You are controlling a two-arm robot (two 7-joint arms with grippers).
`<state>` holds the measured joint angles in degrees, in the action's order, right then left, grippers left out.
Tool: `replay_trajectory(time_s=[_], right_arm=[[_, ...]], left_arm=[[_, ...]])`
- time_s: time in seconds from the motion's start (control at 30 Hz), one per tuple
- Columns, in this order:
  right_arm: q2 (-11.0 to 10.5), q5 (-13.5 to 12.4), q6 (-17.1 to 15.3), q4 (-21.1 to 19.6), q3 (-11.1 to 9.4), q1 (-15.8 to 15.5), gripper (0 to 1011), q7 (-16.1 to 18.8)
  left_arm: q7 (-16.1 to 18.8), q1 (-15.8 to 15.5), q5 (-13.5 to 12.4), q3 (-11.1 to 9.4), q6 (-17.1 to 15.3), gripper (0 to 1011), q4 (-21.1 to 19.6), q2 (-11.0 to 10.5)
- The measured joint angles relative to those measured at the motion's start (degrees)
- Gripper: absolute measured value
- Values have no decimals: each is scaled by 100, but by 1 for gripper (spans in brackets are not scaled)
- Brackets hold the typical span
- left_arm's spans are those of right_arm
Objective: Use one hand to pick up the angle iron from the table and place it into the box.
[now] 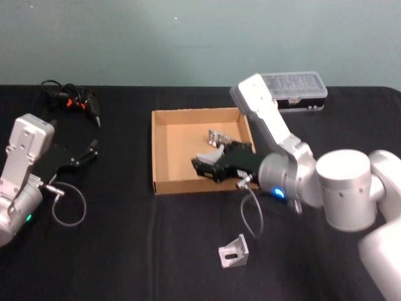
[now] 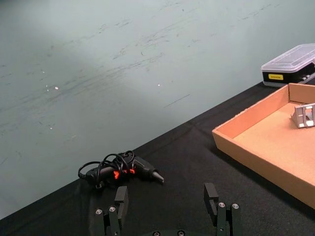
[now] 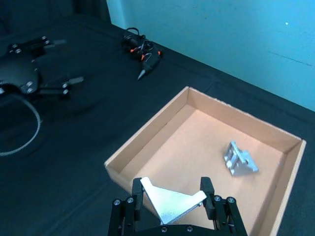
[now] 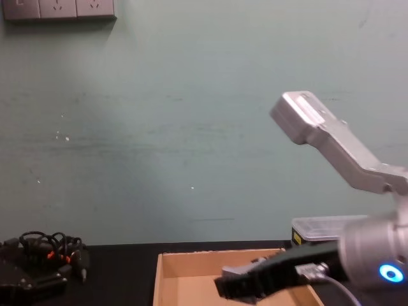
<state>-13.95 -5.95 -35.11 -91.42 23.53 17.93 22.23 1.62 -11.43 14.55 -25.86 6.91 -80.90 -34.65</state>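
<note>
My right gripper (image 1: pixel 205 163) hovers over the tan box (image 1: pixel 164 188), shut on a silver angle iron (image 3: pixel 171 204) that sits between its fingers (image 3: pixel 137 193). From the chest view the same gripper (image 4: pixel 234 285) hangs just above the box (image 4: pixel 167 281). A second angle iron (image 1: pixel 217 137) lies on the box floor toward the back right, also seen as the angle iron (image 3: pixel 240 160) ahead of the gripper. A third angle iron (image 1: pixel 234 252) rests on the black table (image 1: pixel 125 251) in front of the box. My left gripper (image 1: pixel 89 154) is parked open at the left.
A black case with a clear lid (image 1: pixel 297 89) stands behind the box at the back right. A tool with coiled cable (image 1: pixel 72 100) lies at the back left. A loose cable loop (image 1: pixel 67 204) hangs by the left arm.
</note>
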Motion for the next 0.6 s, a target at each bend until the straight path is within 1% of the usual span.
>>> replay_trajectory(time_s=[0.03,0.07,0.13,0.17,0.2,0.23,0.27,0.3,0.33,0.37,0.47,0.5,0.57,0.6], right_arm=[[64,1,2,158,30,141,716,-2],[64,1,2,158,30,141,716,-2],[206,4,52,535,79,428,716,-6],[246,6,64,653,97,511,716,-8],[246,6,64,653,97,511,716,-8],[324,9,83,883,132,668,716,-7],[364,12,94,1003,151,749,716,-5],[446,28,116,1253,195,905,716,-5],[491,41,123,1391,218,988,716,-10],[588,58,145,1674,265,1148,716,-6],[708,91,170,2031,310,1351,716,-17],[784,107,194,2279,339,1480,716,-16],[851,129,219,2508,360,1590,716,-18],[908,146,251,2702,371,1681,716,-26]], left_arm=[[0,0,0,0,0,1011,0,0],[0,0,0,0,0,1011,0,0],[0,0,0,0,0,1011,0,0],[0,0,0,0,0,1011,0,0],[0,0,0,-1,0,1011,0,0],[0,0,0,0,0,1011,0,0],[0,0,0,0,0,1011,0,0],[0,0,0,0,0,1011,0,0],[0,0,-1,0,0,1011,0,0],[0,0,0,0,0,1011,-1,0],[0,0,0,0,0,1011,0,0],[0,0,0,0,1,1011,-1,0],[0,0,0,0,1,1011,-1,0],[0,0,0,0,0,1011,0,0]])
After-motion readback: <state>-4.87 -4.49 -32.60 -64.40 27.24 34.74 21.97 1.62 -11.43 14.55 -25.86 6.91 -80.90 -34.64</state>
